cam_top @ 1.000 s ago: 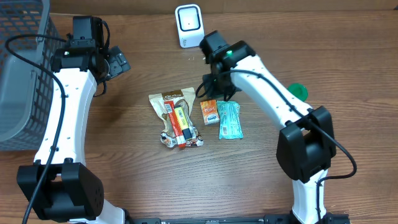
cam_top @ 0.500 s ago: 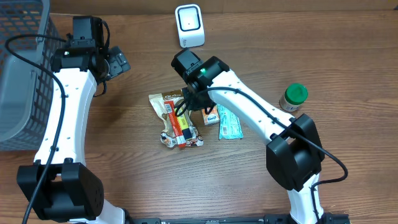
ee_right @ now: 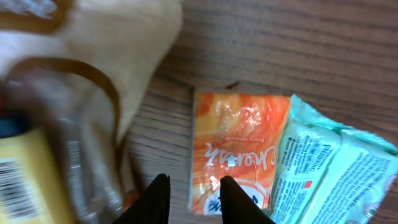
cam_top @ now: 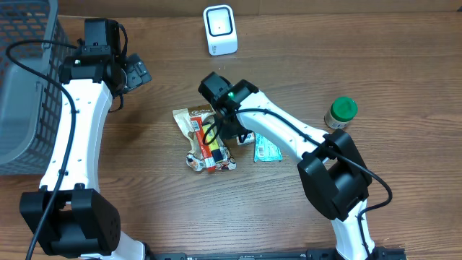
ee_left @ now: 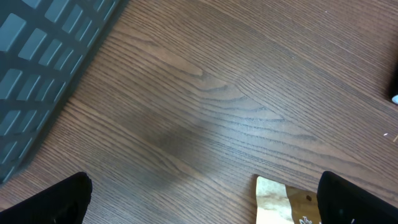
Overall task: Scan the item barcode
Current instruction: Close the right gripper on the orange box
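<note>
Two pincers, two states. The left pincer [ee_left: 205,180] is spread wide and holds nothing. It hangs over bare bench [ee_left: 205,93] near the grey basket [cam_top: 22,87], and a corner of the beige snack bag [ee_left: 280,199] shows at the lower edge of its wrist view.

The right pincer [ee_right: 194,199] has its fingertips only slightly apart, with nothing gripped between them. They are poised over the left edge of the orange sachet [ee_right: 239,149]; we cannot tell whether they touch it.

The sachet lies flat in the small cluster of goods at mid-bench. On one side the teal packet [ee_right: 336,168] overlaps its edge, and on the other lies the beige snack bag. A yellow tube [cam_top: 209,143] rests on that bag, and we can see a barcode on it in the right wrist view.

The white scanner [cam_top: 219,29] stands at the far edge, well apart from the cluster. A green-lidded jar [cam_top: 341,112] stands upright, alone, off to the right.
</note>
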Available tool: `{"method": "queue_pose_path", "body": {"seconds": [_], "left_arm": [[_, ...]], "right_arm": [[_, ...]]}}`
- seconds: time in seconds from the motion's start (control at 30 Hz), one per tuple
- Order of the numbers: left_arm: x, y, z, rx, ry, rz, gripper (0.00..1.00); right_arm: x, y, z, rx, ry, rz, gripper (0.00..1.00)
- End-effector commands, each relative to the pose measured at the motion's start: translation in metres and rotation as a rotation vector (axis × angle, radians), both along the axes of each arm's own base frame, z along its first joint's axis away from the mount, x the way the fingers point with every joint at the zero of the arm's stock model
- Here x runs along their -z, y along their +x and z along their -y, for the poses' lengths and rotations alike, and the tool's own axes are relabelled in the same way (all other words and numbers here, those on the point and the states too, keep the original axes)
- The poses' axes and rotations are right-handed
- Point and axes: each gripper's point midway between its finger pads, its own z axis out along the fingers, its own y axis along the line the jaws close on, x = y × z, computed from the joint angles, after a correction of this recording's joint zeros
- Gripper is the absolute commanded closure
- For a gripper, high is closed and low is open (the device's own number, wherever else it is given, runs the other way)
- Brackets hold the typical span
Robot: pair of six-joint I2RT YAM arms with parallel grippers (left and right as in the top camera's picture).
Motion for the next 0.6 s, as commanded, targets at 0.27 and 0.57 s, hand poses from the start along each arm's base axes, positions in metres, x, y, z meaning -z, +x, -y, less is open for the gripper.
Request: {"method": "queue_pose_path", "body": {"seconds": [0.27, 0.57], "left_arm": [[-0.006, 0.0, -0.002, 0.014, 0.012, 0.011, 0.0], [-0.006, 0.0, -0.002, 0.014, 0.012, 0.011, 0.0]], "right_arm": [[0.037, -0.002, 0.016, 0.007, -0.063, 0.032, 0.69], [0.046, -0.004, 0.017, 0.008, -0.058, 0.038, 0.79]]}}
